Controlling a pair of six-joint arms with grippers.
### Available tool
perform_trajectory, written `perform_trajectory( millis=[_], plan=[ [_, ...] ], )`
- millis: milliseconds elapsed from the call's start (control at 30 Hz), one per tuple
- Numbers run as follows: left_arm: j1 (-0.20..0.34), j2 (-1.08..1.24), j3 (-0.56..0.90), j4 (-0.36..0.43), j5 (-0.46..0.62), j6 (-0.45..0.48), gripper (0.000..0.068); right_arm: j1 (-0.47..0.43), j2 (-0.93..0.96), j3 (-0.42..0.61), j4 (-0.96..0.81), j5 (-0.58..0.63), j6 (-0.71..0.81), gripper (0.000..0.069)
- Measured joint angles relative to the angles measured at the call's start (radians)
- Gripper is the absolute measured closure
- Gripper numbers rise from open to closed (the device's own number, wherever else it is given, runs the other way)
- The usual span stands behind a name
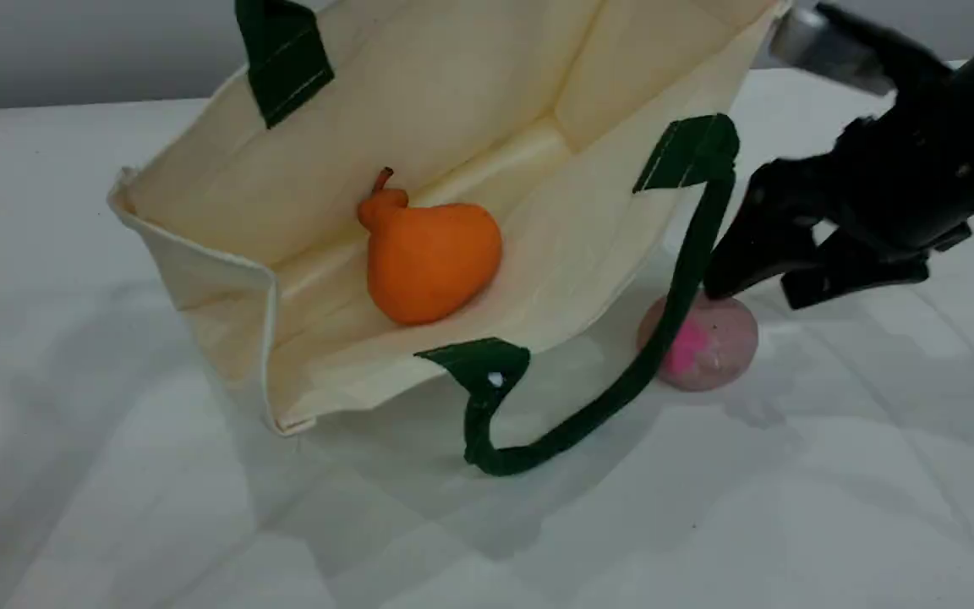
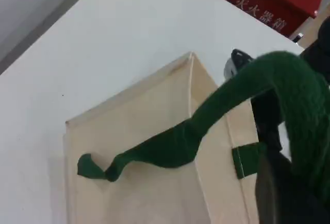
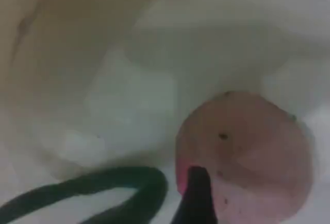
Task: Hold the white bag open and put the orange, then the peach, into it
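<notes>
The white bag [image 1: 487, 110] lies on its side with its mouth held wide toward the camera. Its upper green handle [image 1: 282, 52] runs up out of the scene view. In the left wrist view that handle [image 2: 206, 123] is pulled taut up to my left gripper [image 2: 294, 183], which is shut on it above the bag [image 2: 149, 172]. The orange [image 1: 429, 255] rests inside the bag. The peach [image 1: 711, 338] sits on the table just right of the bag, partly behind the lower handle [image 1: 673, 288]. My right gripper [image 1: 757, 292] is open, its fingertips [image 3: 196, 198] at the top of the peach [image 3: 247, 152].
A white cloth covers the table [image 1: 115, 507]. The lower green handle [image 3: 103, 188] loops across the cloth in front of the bag, close to the peach. A red box [image 2: 278, 2] stands beyond the table's far edge in the left wrist view.
</notes>
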Motion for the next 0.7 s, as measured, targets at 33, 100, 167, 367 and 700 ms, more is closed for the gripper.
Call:
perform_trajectory(
  millis=[33, 100, 167, 367, 700],
  plan=[
    [0.0, 0.0, 0.0, 0.0, 0.0, 0.0, 0.0622, 0.007, 0.004, 0.0, 0.008, -0.014, -0.008, 0.0148],
    [0.0, 0.0, 0.0, 0.0, 0.0, 0.0, 0.0622, 0.01, 0.004, 0.0, 0.024, -0.031, -0.018, 0.0148],
    [0.0, 0.0, 0.0, 0.0, 0.0, 0.0, 0.0622, 0.01, 0.006, 0.0, 0.05, -0.039, -0.038, 0.0148],
    [0.0, 0.0, 0.0, -0.003, 0.0, 0.0, 0.0622, 0.01, 0.019, 0.0, 0.125, -0.034, -0.108, 0.0148],
    [0.0, 0.0, 0.0, -0.003, 0.0, 0.0, 0.0622, 0.01, 0.076, 0.0, 0.175, -0.018, -0.167, 0.0148]
  ],
)
